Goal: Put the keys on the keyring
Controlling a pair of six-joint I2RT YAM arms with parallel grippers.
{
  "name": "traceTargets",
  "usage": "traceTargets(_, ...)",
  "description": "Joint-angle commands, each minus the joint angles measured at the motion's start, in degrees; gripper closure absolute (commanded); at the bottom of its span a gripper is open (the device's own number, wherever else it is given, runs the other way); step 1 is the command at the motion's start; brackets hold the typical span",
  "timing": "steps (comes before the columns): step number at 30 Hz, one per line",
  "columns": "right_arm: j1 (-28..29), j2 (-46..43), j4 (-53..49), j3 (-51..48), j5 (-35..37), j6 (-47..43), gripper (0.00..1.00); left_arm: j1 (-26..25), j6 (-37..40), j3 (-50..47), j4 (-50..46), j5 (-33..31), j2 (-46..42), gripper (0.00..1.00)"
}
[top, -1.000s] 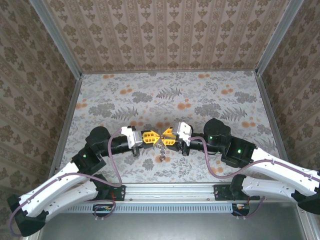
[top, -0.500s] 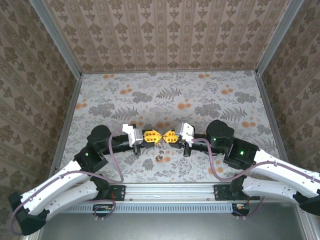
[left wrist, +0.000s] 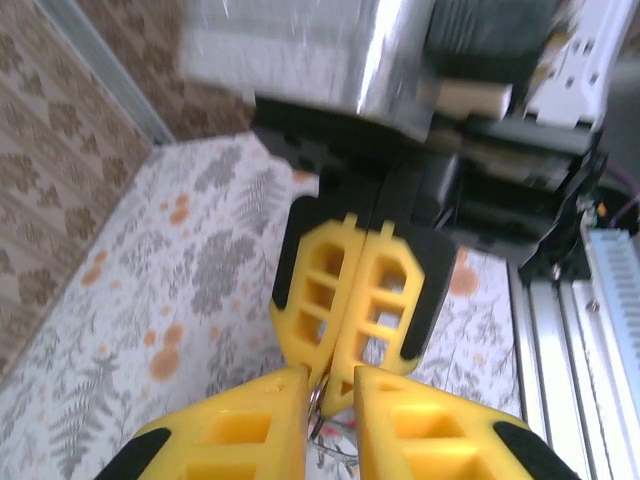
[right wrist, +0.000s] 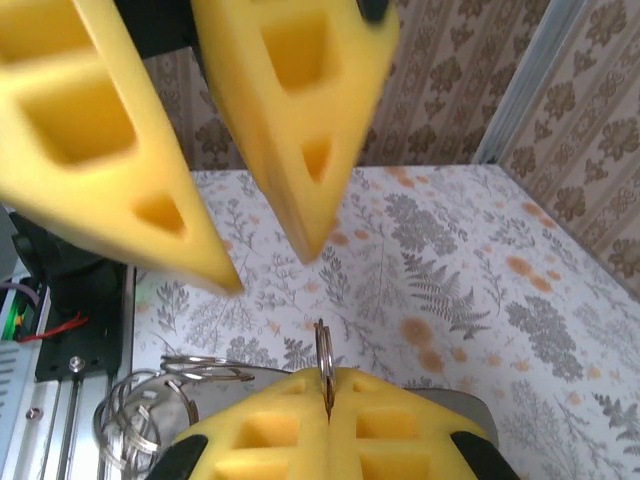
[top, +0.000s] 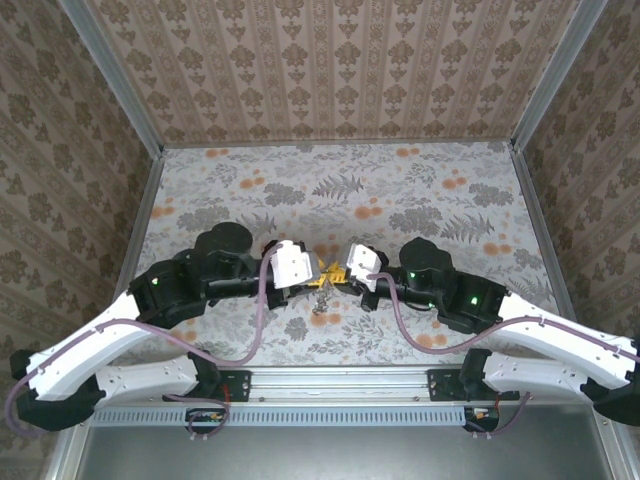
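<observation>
My two grippers meet tip to tip above the near middle of the table. The right gripper (top: pixel 336 274) (right wrist: pixel 327 382) is shut on a thin silvery split ring, the keyring (right wrist: pixel 323 350), which stands upright between its yellow pads. The left gripper (top: pixel 311 272) (left wrist: pixel 330 378) is open. Its fingers (right wrist: pixel 290 120) hang apart just beyond the ring, which lies by the inner face of one of them. A bunch of linked metal rings and keys (right wrist: pixel 140 410) (top: pixel 321 316) dangles from the keyring toward the table.
The floral tablecloth (top: pixel 400 190) stretches behind the grippers to patterned walls. An aluminium rail (top: pixel 340 382) runs along the near edge between the arm bases. Purple cables (top: pixel 250 340) loop beside each arm.
The left gripper has opened and its wrist has turned and lifted, with the left arm swung inward. The right gripper has shut on the ring.
</observation>
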Motion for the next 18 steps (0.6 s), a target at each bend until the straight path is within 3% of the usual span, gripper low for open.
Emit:
traceTargets(1, -0.03, -0.15, -0.10, 2.47, 1.45, -1.04, 1.00, -0.38, 2.59, 0.76, -5.70, -3.76, 0.09, 0.80)
traceTargets(18, 0.28, 0.41, 0.97, 1.98, -2.30, -1.16, 1.00, 3.45, 3.01, -1.51, 0.42, 1.94, 2.87, 0.79)
